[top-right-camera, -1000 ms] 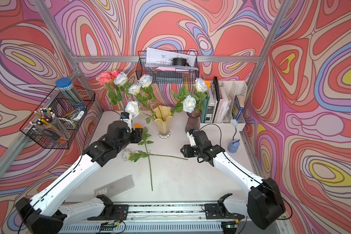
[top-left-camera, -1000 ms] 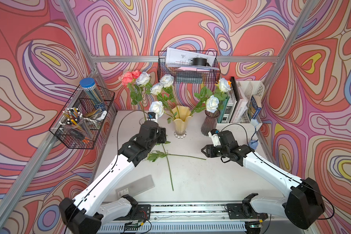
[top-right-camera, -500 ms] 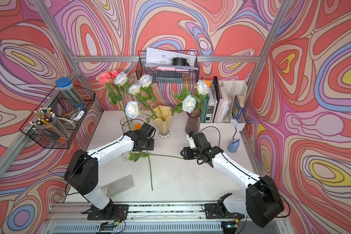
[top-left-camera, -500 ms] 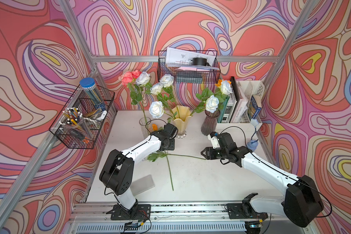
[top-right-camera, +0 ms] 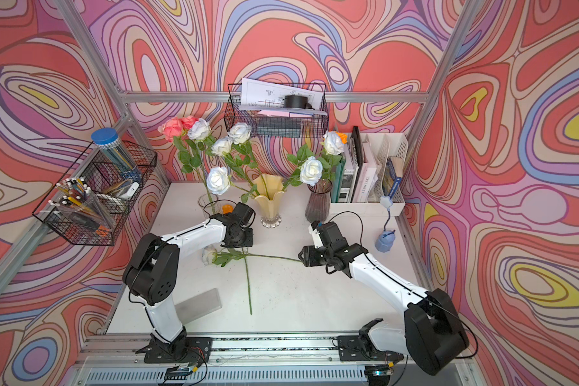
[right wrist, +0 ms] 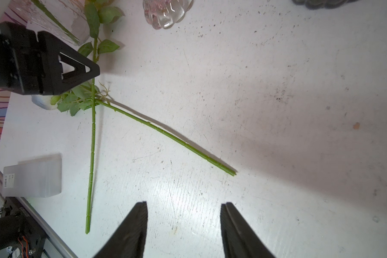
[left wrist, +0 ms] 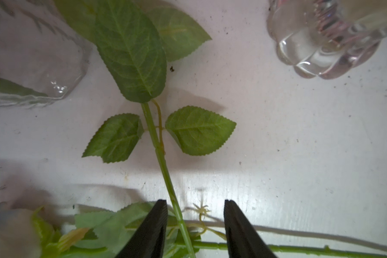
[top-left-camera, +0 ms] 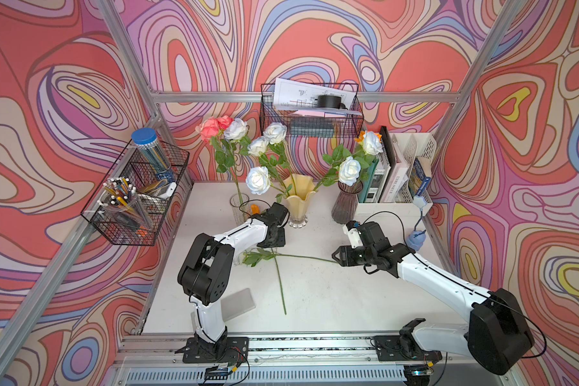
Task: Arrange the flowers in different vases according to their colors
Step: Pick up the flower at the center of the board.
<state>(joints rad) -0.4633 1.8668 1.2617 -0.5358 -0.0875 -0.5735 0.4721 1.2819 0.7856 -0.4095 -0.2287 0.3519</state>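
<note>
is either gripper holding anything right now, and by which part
Nothing is held. The left gripper has open jaws astride a lying flower's stem below its leaves; the right gripper is open, empty.

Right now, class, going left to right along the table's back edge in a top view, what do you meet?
Clear glass vase → creamy yellow vase → smoky purple vase → white book organiser.

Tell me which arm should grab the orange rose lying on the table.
Left. The left gripper straddles the orange rose's stem, jaws open either side. The right gripper, open, faces the tip of the white rose's stem instead.
</note>
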